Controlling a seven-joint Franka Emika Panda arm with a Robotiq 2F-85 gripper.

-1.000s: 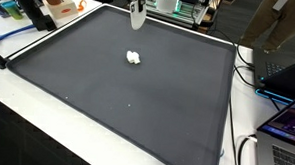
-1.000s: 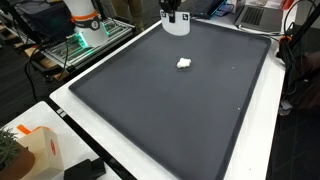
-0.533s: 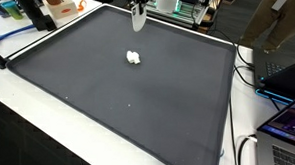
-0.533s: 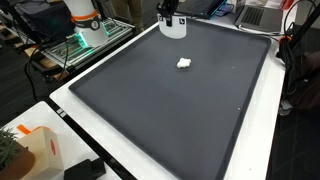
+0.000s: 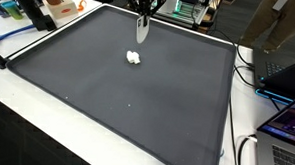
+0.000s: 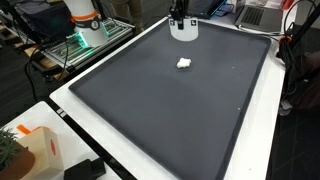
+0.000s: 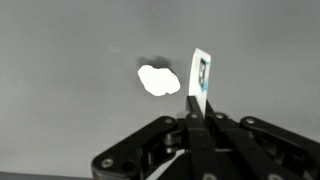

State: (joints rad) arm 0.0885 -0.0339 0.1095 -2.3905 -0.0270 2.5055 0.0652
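Note:
My gripper hangs above the far edge of the dark grey mat. It is shut on a thin white card or packet that dangles below the fingers. In the wrist view the card stands edge-on with a small blue mark on it. A small crumpled white lump lies on the mat, a little nearer than the gripper and beside the card in the wrist view.
The mat sits on a white table. Orange and blue items stand at a far corner. Laptops and cables lie past one side. An orange-white robot base and a box flank the mat.
The gripper with the white card has moved in from the far edge of the mat towards the white lump and slightly lower. The white lump has not moved.

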